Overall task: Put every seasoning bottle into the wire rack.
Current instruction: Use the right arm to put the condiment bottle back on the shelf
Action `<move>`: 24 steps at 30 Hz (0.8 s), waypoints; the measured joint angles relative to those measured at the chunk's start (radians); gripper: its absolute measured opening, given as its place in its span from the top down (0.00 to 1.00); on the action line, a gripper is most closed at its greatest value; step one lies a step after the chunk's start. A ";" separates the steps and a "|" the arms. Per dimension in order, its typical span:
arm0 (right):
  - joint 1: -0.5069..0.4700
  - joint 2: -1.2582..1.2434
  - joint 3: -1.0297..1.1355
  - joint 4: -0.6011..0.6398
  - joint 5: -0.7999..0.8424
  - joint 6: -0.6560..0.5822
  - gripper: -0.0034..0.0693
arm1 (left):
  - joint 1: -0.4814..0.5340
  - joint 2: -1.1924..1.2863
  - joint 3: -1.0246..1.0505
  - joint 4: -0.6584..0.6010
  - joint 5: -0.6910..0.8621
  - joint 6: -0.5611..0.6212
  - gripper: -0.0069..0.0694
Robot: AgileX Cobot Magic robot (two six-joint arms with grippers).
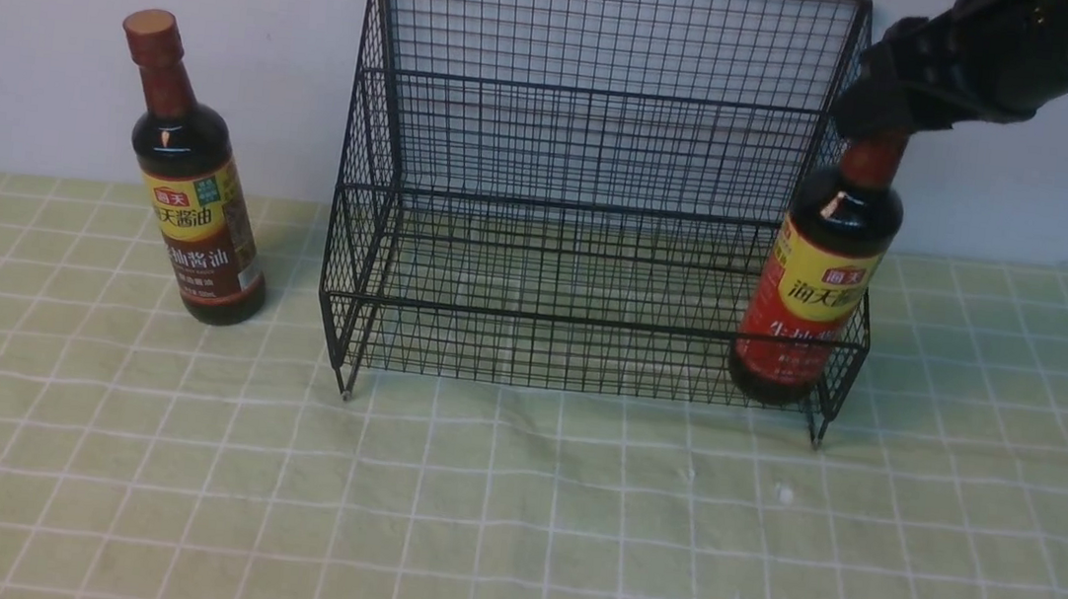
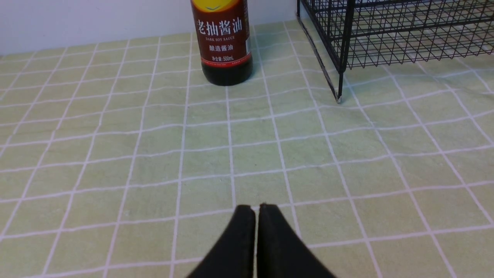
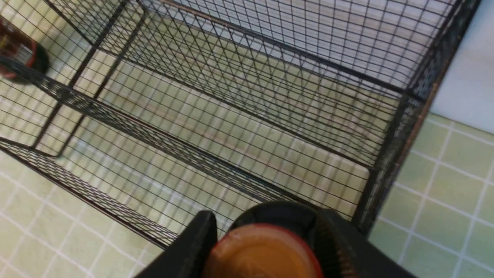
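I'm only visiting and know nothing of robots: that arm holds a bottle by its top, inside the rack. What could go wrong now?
1. The yellow-and-red bottle leans, gripped only at its cap by the right gripper; let go like this, it might topple.
2. It stands close to the right end of the wire rack, so pulling away could snag the mesh or shift the rack.

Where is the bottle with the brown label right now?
In the front view, the brown-label bottle stands on the green cloth at the left, outside the wire rack beside its left wall; the red-label bottle is at the rack's other end.
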 joint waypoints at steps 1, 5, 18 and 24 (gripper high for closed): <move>0.000 0.004 0.000 0.002 0.000 0.003 0.51 | 0.000 0.000 0.000 0.000 0.000 0.000 0.92; 0.000 0.017 -0.003 0.013 -0.006 0.003 0.50 | 0.000 0.000 0.000 0.000 0.000 0.000 0.92; 0.000 -0.147 -0.266 -0.089 0.142 0.144 0.48 | 0.000 0.000 0.000 0.000 0.000 0.000 0.92; 0.000 -0.334 -0.339 -0.266 0.184 0.247 0.55 | 0.000 0.000 0.000 0.000 0.000 0.000 0.92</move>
